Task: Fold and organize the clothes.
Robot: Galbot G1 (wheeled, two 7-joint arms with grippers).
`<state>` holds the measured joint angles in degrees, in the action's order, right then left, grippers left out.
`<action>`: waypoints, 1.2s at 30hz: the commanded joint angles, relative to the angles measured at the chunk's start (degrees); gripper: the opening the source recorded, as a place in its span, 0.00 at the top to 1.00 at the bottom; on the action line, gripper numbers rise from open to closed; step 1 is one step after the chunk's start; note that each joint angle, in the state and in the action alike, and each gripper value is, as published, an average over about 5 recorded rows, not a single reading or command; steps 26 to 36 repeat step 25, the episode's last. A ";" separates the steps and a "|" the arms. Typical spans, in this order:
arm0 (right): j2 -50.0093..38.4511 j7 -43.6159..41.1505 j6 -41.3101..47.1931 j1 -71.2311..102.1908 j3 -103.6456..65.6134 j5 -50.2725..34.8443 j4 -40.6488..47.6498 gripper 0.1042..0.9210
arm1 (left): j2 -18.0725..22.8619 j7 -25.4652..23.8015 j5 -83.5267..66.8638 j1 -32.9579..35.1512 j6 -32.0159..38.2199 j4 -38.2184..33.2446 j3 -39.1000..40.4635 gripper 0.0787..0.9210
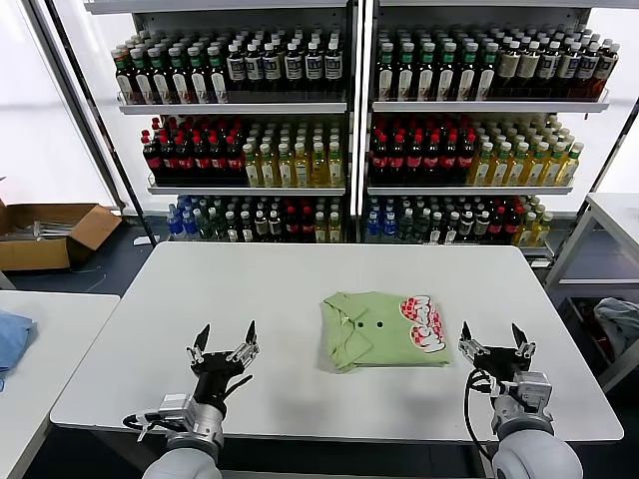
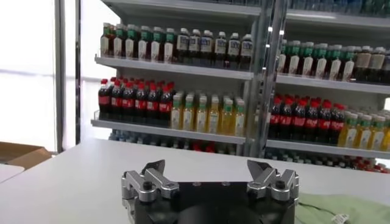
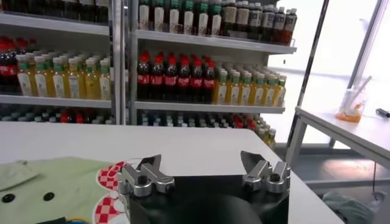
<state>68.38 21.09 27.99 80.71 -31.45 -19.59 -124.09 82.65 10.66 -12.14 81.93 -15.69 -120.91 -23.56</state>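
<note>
Polo shirt point(image 1: 381, 330), light green and short-sleeved, is lying folded into a compact rectangle on the white tabletop point(image 1: 300, 289), slightly toward the robot's right of the middle. Its collar end is facing the left side, two small dark buttons are showing on the upper layer, and a red-pink-and-white print is sitting on the edge nearest the right arm.

Left gripper point(image 1: 224, 346) is hovering over the near part of the tabletop, well apart from the shirt, with its jaws spread wide and holding nothing. In the left wrist view the same gripper point(image 2: 209, 176) is showing both fingertips separated, with a strip of green fabric point(image 2: 341, 210) lying off to one side of it.

Right gripper point(image 1: 496, 344) is hovering near the front right part of the tabletop, just beside the printed edge of the shirt but not touching it; its jaws are likewise spread and empty. The right wrist view is showing this gripper point(image 3: 204, 170) with the shirt point(image 3: 55, 189) lying beside it, the buttons and checkered print in plain sight.

Behind the tabletop, shelves point(image 1: 349, 105) are carrying rows of bottled drinks. A cardboard box point(image 1: 50, 232) is sitting on the floor at the far left, and a blue cloth point(image 1: 12, 339) is resting on a neighbouring table at the left edge.
</note>
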 commanded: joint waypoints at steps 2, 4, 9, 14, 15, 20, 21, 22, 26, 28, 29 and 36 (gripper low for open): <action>0.07 -0.53 -0.22 1.33 -0.15 0.60 -0.40 0.12 | 0.00 -1.53 5.59 1.03 0.73 -0.56 -0.48 0.12; 0.16 -0.81 -0.24 1.61 -0.19 0.87 -0.52 0.12 | -0.06 -1.47 5.46 1.09 0.74 -0.57 -0.42 0.12; 0.45 -1.51 -0.35 2.12 -0.34 1.06 -1.37 0.12 | -0.13 -1.15 5.66 1.10 0.70 -0.44 -0.11 0.12; 0.62 -1.98 -0.47 2.46 -0.36 1.13 -1.91 0.12 | -0.13 -1.07 6.11 0.96 0.73 -0.29 0.32 0.12; 0.63 -2.03 -0.50 2.51 -0.37 1.15 -1.92 0.12 | -0.12 -1.07 6.15 0.94 0.84 -0.23 0.39 0.12; 0.57 -2.17 -0.67 2.67 -0.42 1.25 -1.89 0.12 | -0.17 -1.48 6.04 0.96 1.38 0.18 0.08 0.12; 0.55 -2.21 -0.69 2.68 -0.41 1.27 -1.90 0.12 | -0.17 -1.63 6.00 0.98 1.43 0.28 -0.10 0.12; 0.52 -2.25 -0.71 2.68 -0.40 1.29 -1.90 0.12 | -0.16 -1.77 5.89 1.01 1.53 0.40 -0.29 0.12; 0.48 -2.32 -0.74 2.68 -0.34 1.33 -1.89 0.12 | -0.17 -2.00 5.63 1.03 1.83 0.64 -0.53 0.12; 0.48 -2.32 -0.74 2.68 -0.34 1.33 -1.89 0.12 | -0.17 -2.00 5.63 1.03 1.83 0.64 -0.53 0.12; 0.48 -2.32 -0.74 2.68 -0.34 1.33 -1.89 0.12 | -0.17 -2.00 5.63 1.03 1.83 0.64 -0.53 0.12; 0.48 -2.32 -0.74 2.68 -0.34 1.33 -1.89 0.12 | -0.17 -2.00 5.63 1.03 1.83 0.64 -0.53 0.12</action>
